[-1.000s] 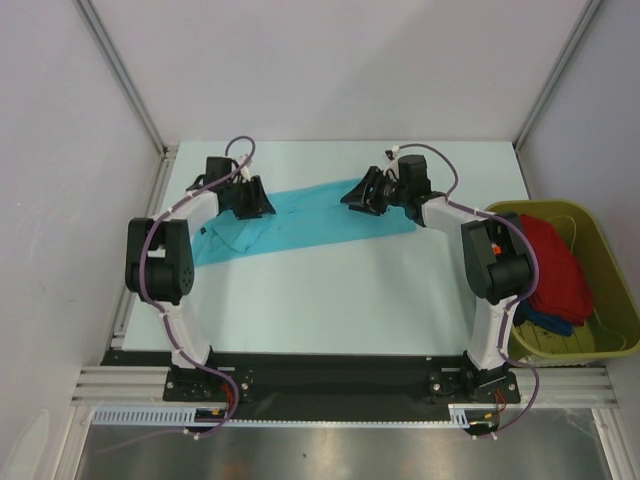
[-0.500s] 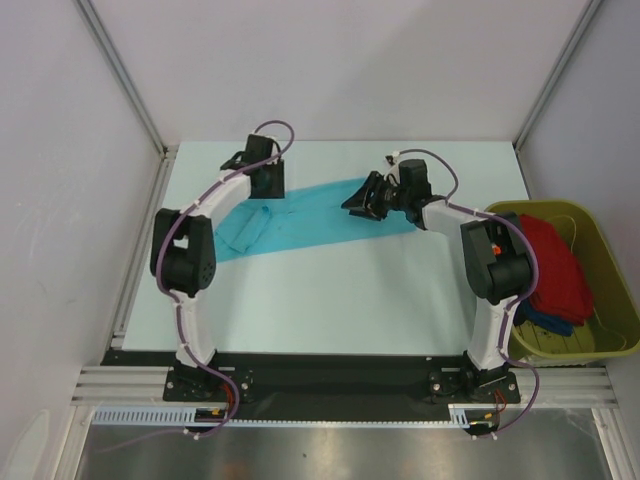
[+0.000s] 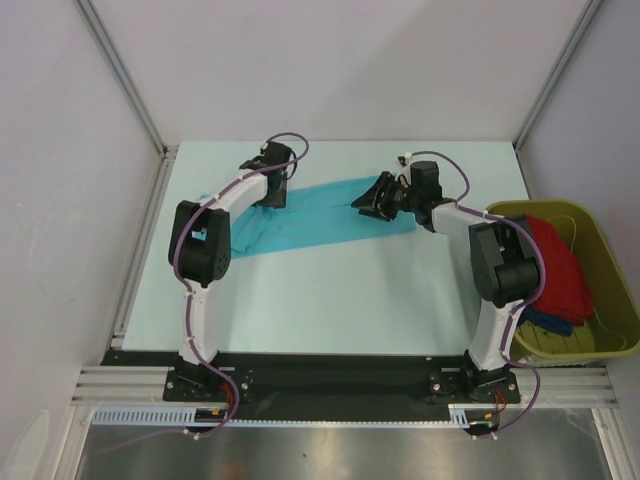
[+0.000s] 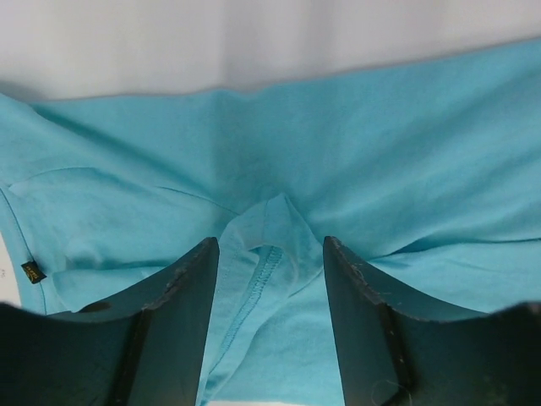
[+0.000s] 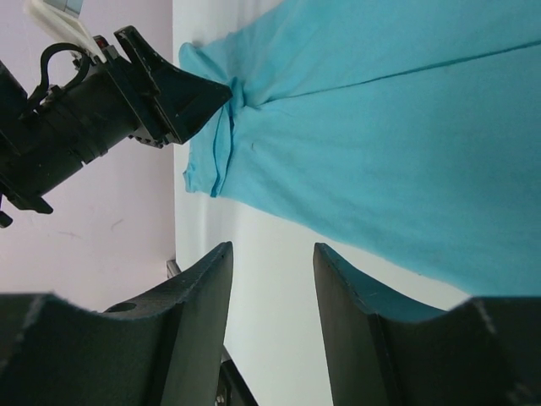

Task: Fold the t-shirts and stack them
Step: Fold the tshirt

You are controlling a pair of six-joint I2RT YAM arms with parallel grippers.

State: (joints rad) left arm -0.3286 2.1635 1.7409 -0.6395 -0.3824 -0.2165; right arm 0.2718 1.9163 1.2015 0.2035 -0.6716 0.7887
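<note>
**Left wrist view.** The left gripper point(image 4: 270, 244) stood with its jaws apart. A raised fold of the turquoise shirt point(image 4: 406, 169) lay loose between them, its stitched hem showing, and I saw no pinch on it. A small dark label point(image 4: 34, 272) sat at the cloth's left edge; no other view showed it.

**Right wrist view.** The right gripper point(image 5: 272, 247) also stood with its jaws apart and held nothing. Bare table point(image 5: 262, 279) showed in the gap, and the shirt's near edge ran just beyond the fingertips. Only this view caught the left gripper from the side, its tip down on a bunched corner of the shirt.

**Top view.** The shirt point(image 3: 320, 215) lay spread as a long band across the far half of the table point(image 3: 350, 290). The left gripper point(image 3: 272, 192) was over its far left part and the right gripper point(image 3: 372, 200) over its right end. Only here did I see the olive tub point(image 3: 618, 300) off the table's right edge, holding a red shirt point(image 3: 555, 265) over a blue one point(image 3: 545, 322).

**Change over the last second.** The left arm had swung slightly rightward, and its jaws had widened. The shirt's left end had stayed near the table's left edge. The right gripper had barely shifted.
</note>
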